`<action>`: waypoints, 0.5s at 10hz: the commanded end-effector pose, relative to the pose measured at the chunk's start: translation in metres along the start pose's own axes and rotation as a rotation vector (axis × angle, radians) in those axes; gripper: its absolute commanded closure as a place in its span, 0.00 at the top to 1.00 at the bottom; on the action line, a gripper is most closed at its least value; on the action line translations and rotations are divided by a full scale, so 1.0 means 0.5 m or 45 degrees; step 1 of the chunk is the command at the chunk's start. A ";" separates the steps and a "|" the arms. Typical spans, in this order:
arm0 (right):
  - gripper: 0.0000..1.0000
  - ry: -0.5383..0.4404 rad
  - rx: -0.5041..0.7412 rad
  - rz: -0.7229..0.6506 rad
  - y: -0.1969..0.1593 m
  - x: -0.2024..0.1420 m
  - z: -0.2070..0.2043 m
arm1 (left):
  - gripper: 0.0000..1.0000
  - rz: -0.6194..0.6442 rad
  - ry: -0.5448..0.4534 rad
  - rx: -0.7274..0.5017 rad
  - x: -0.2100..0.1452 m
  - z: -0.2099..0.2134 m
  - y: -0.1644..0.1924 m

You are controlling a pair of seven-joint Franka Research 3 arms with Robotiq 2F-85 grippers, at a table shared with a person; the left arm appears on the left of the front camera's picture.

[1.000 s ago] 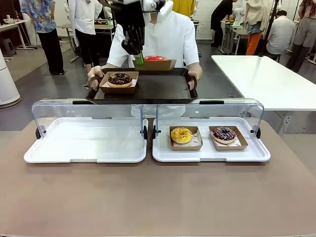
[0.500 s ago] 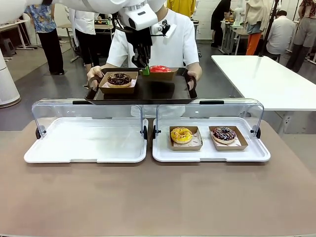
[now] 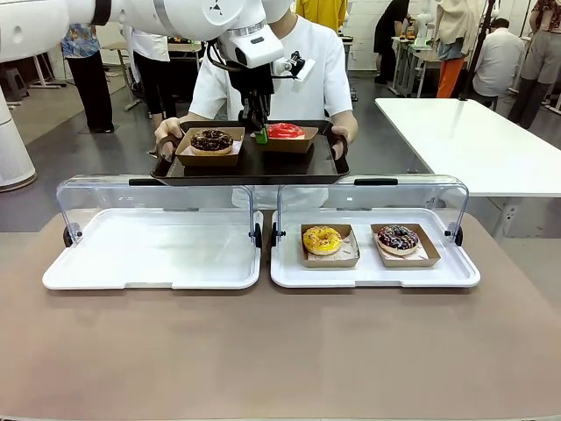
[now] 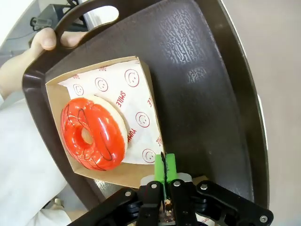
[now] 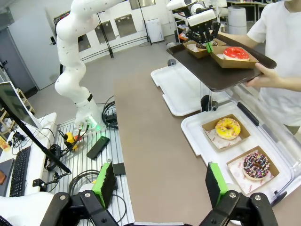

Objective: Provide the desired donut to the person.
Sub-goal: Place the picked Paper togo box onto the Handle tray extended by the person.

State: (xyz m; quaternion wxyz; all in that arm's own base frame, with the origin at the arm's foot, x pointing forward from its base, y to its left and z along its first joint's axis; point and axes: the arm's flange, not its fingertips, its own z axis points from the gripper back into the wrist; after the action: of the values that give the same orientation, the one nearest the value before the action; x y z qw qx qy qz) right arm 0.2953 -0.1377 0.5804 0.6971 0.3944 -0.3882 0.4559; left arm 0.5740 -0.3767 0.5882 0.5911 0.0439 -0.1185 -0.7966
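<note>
A red-glazed donut point(image 3: 284, 130) sits in a brown paper tray point(image 4: 141, 155) lined with smiley-print paper, resting on the dark serving tray point(image 3: 289, 162) that the person point(image 3: 307, 66) in a white top holds out by both handles across the table. The left gripper point(image 3: 260, 133) reaches down from above, its green pads point(image 4: 164, 167) pressed together on the near edge of the paper tray, the jaws clamped on that thin cardboard wall. Beside it on the serving tray lies a chocolate sprinkled donut point(image 3: 212, 139) in its own carton. Nearer the robot, two white display trays with raised clear lids stand side by side on the brown table point(image 3: 280, 351); the right one point(image 3: 377, 272) holds a yellow donut point(image 3: 322, 239) and another chocolate sprinkled donut point(image 3: 398, 238). The right gripper point(image 5: 160, 186) hangs high over the table edge, fingers wide apart and holding nothing.
</note>
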 end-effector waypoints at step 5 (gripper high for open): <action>1.00 -0.015 0.011 0.009 -0.002 0.000 -0.001 | 0.68 -0.005 0.058 -0.054 0.015 0.009 0.014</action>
State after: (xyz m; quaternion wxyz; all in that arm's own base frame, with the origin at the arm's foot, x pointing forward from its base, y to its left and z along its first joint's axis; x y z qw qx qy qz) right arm 0.2953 -0.1377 0.5804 0.6971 0.3944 -0.3882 0.4559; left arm 0.5702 -0.3777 0.5859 0.5907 0.0379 -0.0961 -0.8002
